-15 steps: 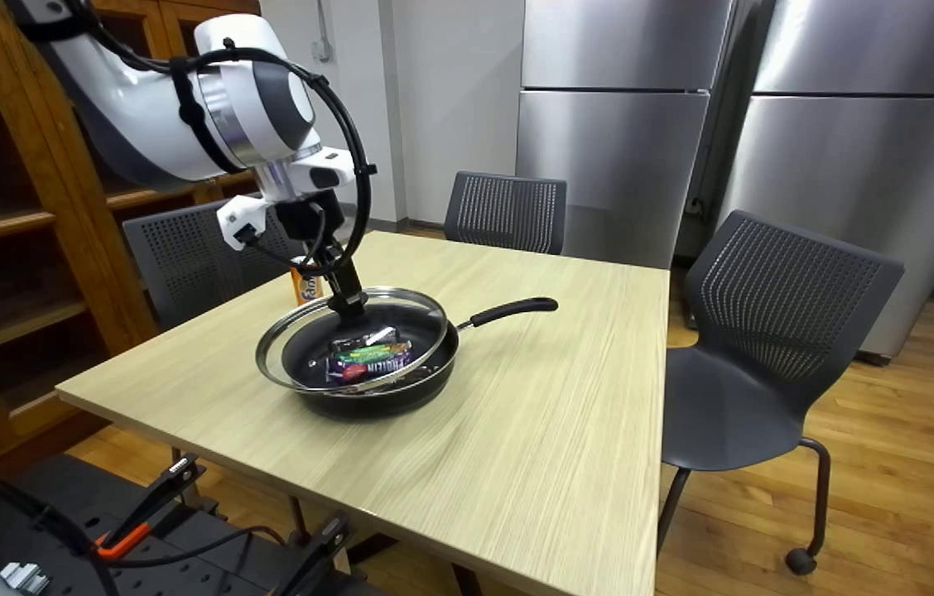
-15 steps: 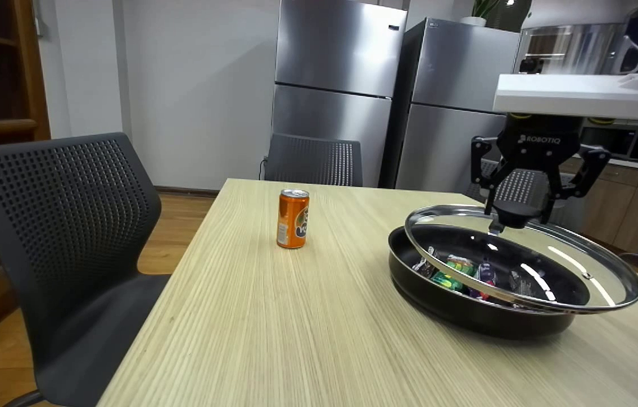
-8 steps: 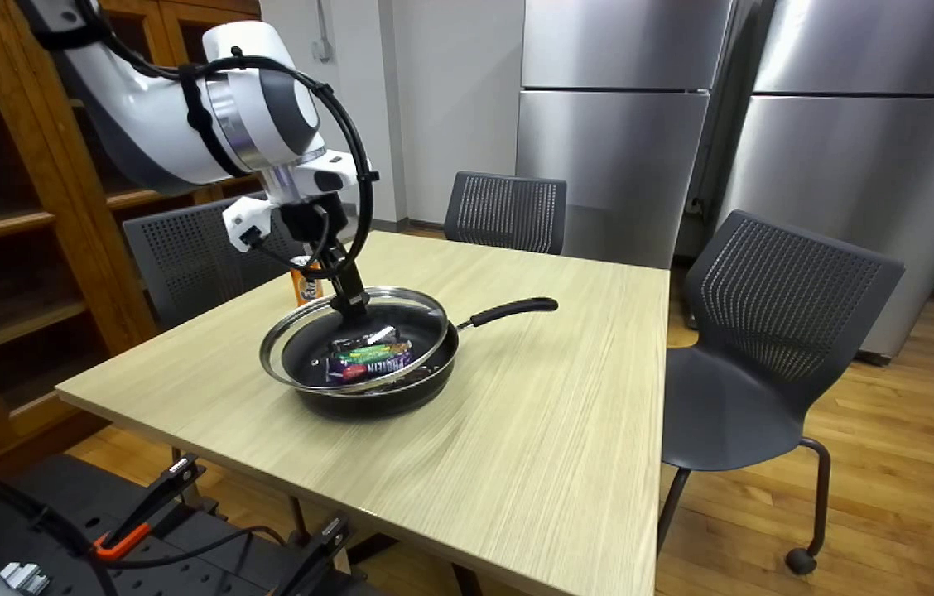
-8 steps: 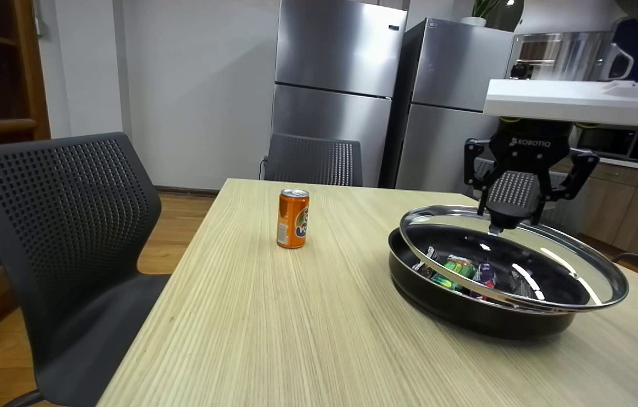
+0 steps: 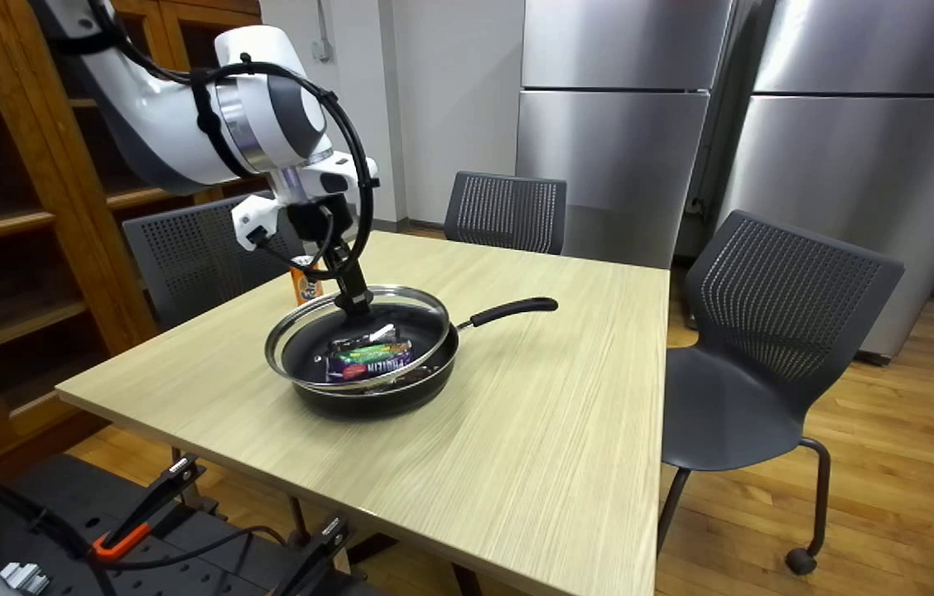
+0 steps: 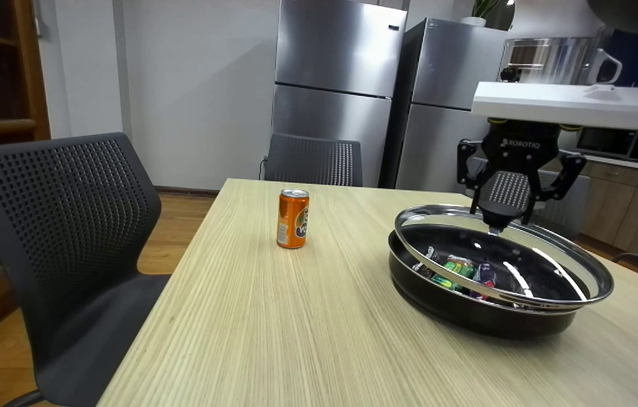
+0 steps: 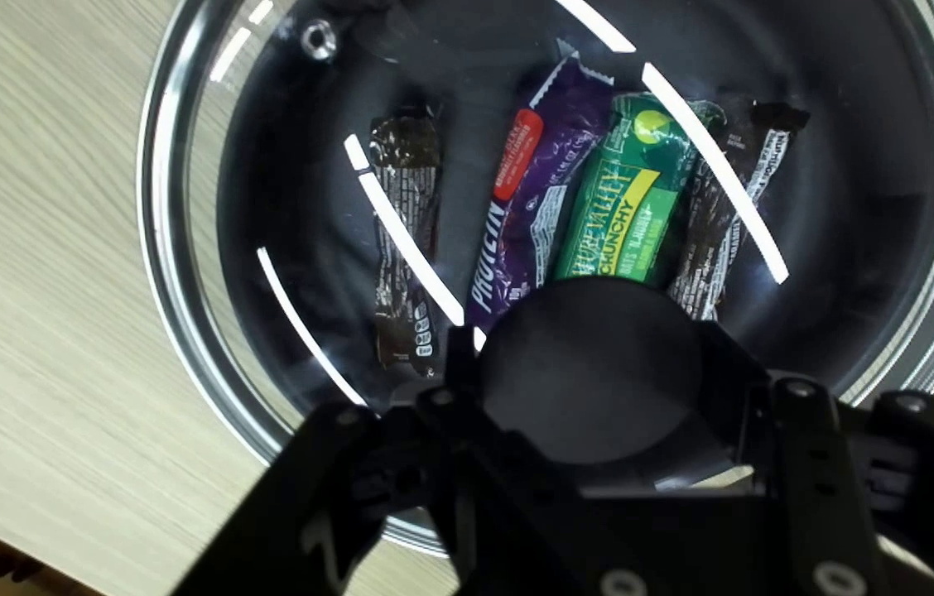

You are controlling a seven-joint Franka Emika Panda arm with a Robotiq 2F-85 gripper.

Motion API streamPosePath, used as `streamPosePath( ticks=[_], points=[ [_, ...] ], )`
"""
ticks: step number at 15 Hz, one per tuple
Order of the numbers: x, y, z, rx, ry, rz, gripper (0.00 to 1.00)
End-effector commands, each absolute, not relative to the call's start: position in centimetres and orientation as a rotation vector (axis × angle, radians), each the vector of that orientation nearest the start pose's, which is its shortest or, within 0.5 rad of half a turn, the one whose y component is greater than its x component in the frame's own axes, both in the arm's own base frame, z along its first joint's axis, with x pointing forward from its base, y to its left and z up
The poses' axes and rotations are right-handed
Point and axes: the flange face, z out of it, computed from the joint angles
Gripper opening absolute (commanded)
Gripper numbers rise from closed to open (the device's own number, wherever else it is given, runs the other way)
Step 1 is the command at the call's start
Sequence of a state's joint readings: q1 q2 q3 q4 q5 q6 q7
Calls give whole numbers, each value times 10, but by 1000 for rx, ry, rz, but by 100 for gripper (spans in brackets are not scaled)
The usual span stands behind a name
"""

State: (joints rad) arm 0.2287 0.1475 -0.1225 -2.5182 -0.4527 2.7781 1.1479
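My gripper (image 6: pixel 500 216) is shut on the black knob (image 7: pixel 591 372) of a round glass lid with a metal rim (image 6: pixel 607 282). The lid is tilted over a black frying pan (image 6: pixel 483 325) and sits off-centre, overhanging one side. I cannot tell whether its rim touches the pan. In an exterior view the gripper (image 5: pixel 355 305) and lid (image 5: pixel 272 356) are above the pan (image 5: pixel 376 406), with its handle (image 5: pixel 517 308) pointing away. Through the glass I see a purple bar (image 7: pixel 537 182), a green bar (image 7: pixel 624 190) and two brown-wrapped bars (image 7: pixel 407 248) in the pan.
An orange can (image 6: pixel 293 219) (image 5: pixel 306 285) stands upright on the light wooden table (image 5: pixel 550 463), also visible behind the arm. Dark chairs (image 5: pixel 753 331) stand round the table. Steel refrigerators (image 5: pixel 616 165) and a wooden cabinet (image 5: pixel 12 248) are behind.
My gripper and the lid have shifted steadily across the pan, rightward in one exterior picture and leftward in the other. The lid overhangs the pan less. The pan, bars and can have not moved.
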Motion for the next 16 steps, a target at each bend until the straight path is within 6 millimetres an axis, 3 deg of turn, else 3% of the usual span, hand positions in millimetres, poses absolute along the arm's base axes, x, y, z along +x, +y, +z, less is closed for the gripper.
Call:
streamPosePath(
  ticks=[1, 16],
  points=[
    [484, 66, 243, -3041, 995, -353, 39],
    [498, 56, 231, -3024, 1081, -321, 39]
  ],
)
